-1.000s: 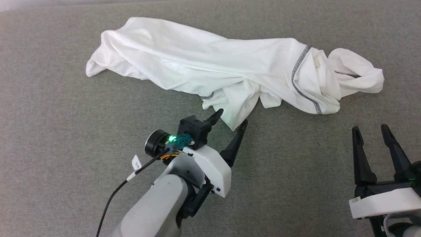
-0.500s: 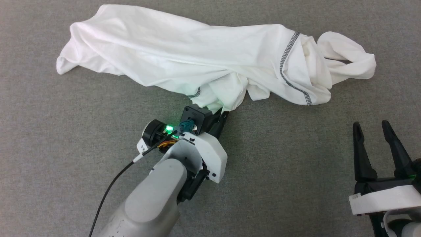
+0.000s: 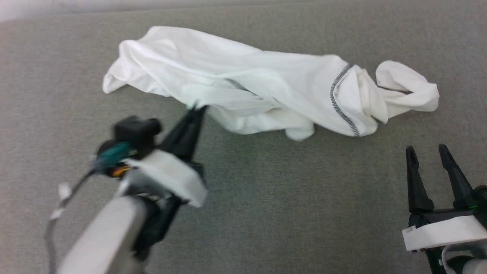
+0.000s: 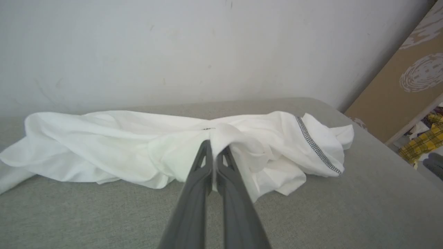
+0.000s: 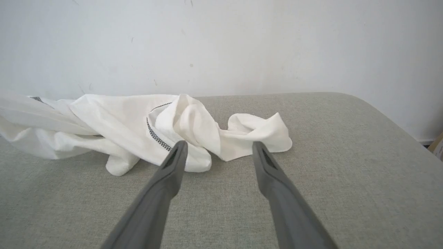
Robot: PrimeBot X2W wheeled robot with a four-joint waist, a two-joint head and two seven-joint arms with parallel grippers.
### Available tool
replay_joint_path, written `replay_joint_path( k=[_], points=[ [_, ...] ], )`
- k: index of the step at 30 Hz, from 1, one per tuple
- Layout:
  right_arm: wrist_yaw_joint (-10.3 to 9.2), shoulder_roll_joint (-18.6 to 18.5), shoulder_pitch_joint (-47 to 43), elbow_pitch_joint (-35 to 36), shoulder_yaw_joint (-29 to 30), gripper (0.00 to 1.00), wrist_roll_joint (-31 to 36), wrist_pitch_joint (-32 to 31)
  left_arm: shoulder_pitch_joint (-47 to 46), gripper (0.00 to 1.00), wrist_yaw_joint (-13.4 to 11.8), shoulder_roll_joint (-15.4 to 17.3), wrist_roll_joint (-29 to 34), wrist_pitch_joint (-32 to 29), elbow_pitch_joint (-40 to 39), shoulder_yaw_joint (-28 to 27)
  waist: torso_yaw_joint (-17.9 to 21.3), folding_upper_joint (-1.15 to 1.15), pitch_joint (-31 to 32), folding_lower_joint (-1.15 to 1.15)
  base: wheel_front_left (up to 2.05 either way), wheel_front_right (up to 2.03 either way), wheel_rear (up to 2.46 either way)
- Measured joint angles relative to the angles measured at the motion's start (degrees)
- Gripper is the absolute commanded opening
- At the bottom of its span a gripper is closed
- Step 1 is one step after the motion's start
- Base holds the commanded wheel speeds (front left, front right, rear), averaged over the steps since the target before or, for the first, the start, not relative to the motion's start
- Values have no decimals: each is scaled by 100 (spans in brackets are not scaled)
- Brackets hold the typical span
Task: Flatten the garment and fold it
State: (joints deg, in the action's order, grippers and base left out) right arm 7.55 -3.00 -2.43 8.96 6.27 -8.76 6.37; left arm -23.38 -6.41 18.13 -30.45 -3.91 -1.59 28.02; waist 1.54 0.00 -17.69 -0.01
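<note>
Pinching a near-edge fold of the crumpled white thin-fabric T-shirt (image 3: 266, 82), my left hand (image 3: 198, 110) is pressed together on cloth. The shirt lies ahead on the grey fabric bench (image 3: 274, 205), long axis left-to-right; my right hand (image 3: 426, 149) (spread, empty) waits short of its sleeve end. A second ago the left hand straddled that fold, unclosed.

Right gripper (image 5: 219, 144) fingers spread wide, nothing between them, above grey fabric surface (image 5: 328, 155). White garment (image 5: 117, 128) lies crumpled on the surface ahead, running off left edge. Dark zigzag stitching (image 5: 155, 135) curves down its middle fold. Left fingertip overlaps the garment's near edge; contact unclear. Pale scuffed wall (image 5: 242, 45) behind.
</note>
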Motion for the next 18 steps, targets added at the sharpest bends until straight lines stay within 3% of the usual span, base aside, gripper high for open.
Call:
replay_joint_path(
  k=[5,9,13,18],
  points=[
    [-1,-1,-66,-41,52,100,-36,-25,911,0,-580,982,-159,-726,-2186,-703,-187,0,249,0,0,0,0],
    [-1,0,-162,-65,48,100,-60,-26,1909,0,-1047,1670,-104,-1334,-3229,-1065,-315,0,426,-1,0,0,0],
    [-1,-1,-250,-89,54,100,-93,-26,3122,0,-1405,1809,-236,-1605,-3454,-1080,-421,0,558,-1,0,0,0],
    [0,1,-289,-127,46,100,-100,-40,4113,0,-1499,1725,-455,-1418,-2525,-956,-531,0,616,-1,0,0,0]
  ],
)
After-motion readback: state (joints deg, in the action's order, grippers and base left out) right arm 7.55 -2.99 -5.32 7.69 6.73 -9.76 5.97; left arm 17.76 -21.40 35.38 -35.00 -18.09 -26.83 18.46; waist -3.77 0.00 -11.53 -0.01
